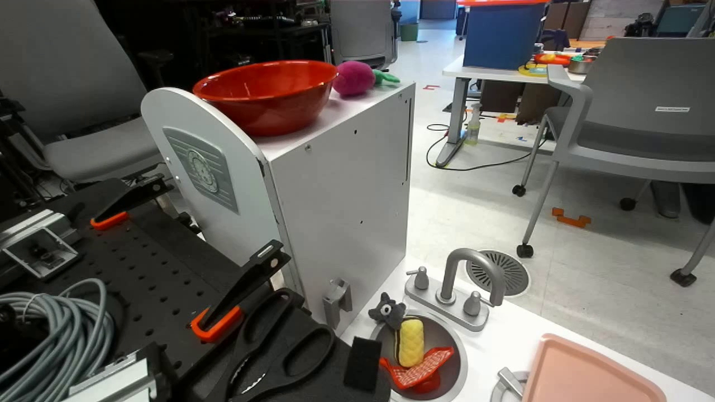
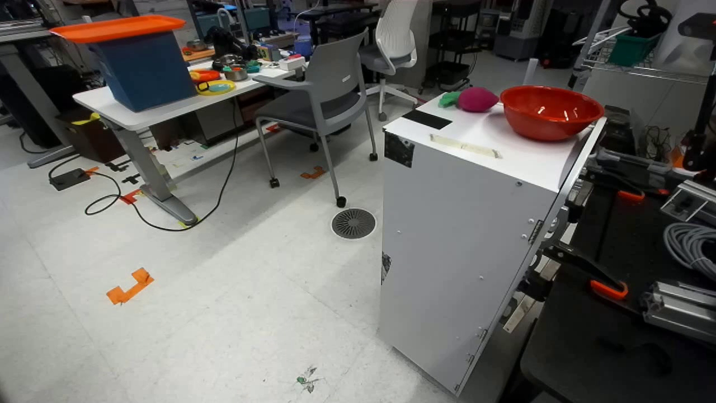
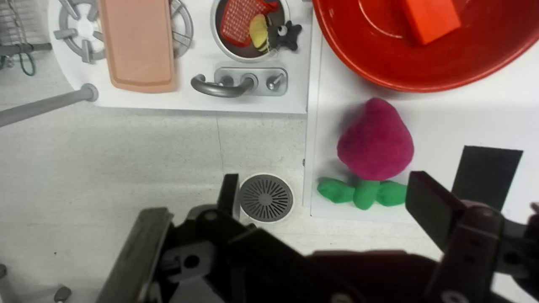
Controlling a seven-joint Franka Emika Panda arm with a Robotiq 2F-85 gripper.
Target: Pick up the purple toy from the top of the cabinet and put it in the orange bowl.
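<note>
The purple toy [image 3: 374, 141], a plump magenta shape with green leaves [image 3: 365, 195], lies on the white cabinet top [image 3: 442, 122]. Both exterior views show the toy [image 1: 353, 78] [image 2: 477, 99] right beside the orange bowl [image 1: 268, 103] [image 2: 551, 112], which stands on the same cabinet [image 1: 349, 184] [image 2: 447, 235]. In the wrist view a red-orange block [image 3: 436, 21] is inside the bowl [image 3: 379, 67]. My gripper [image 3: 324, 189] is open with nothing held. Its fingers appear below the toy, the right one overlapping a leaf tip in the picture. Neither exterior view shows the gripper.
Adjoining the cabinet is a white counter with a faucet [image 3: 236, 86], a round sink [image 1: 455, 357] holding small toys, and a pink tray [image 3: 141, 46]. A black bench [image 1: 151, 262] with clamps and a cable coil [image 1: 61, 329] is beside the cabinet. A chair [image 2: 335, 73] stands farther off.
</note>
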